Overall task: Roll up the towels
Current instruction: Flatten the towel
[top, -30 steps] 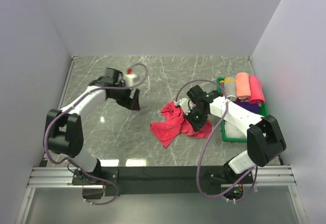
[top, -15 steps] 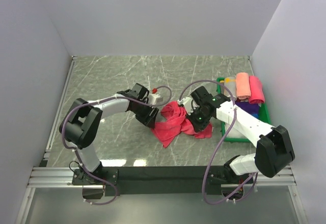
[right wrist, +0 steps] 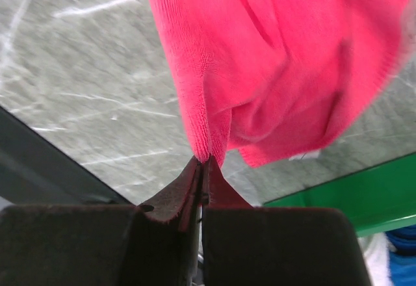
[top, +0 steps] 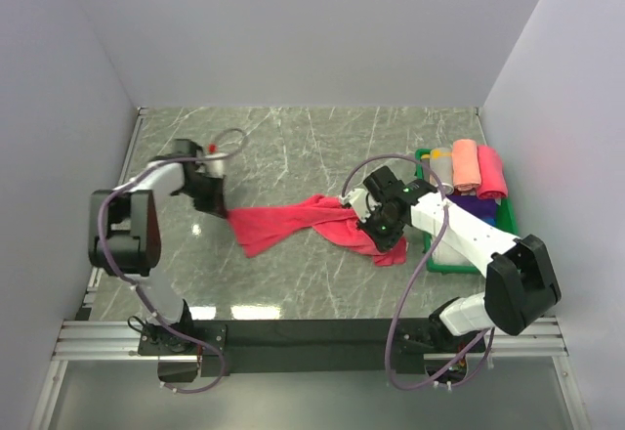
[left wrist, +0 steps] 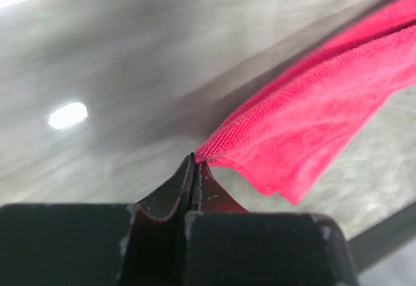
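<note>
A crimson-red towel [top: 288, 221] lies stretched across the middle of the marble table, pulled out between both grippers. My left gripper [top: 227, 212] is shut on the towel's left corner; in the left wrist view the jaws [left wrist: 195, 160] pinch the hem of the red cloth [left wrist: 312, 120], which runs off to the upper right. My right gripper [top: 359, 217] is shut on the bunched right end; in the right wrist view its tips [right wrist: 202, 162] clamp a fold of the red towel [right wrist: 273, 58] hanging above them. Rolled towels, salmon [top: 465, 164] and pink [top: 492, 172], lie at the far right.
A green tray [top: 423, 156] stands at the right edge holding the rolled towels, with blue [top: 485, 211] and white [top: 448, 250] cloth nearer the front; its rim [right wrist: 364, 198] shows in the right wrist view. Grey walls enclose the table. A black rail runs along the near edge.
My left gripper swung in to the crumpled towel, shut on its corner and drew it leftward, stretching the heap into a long strip. The right gripper kept its grip, barely moving.
</note>
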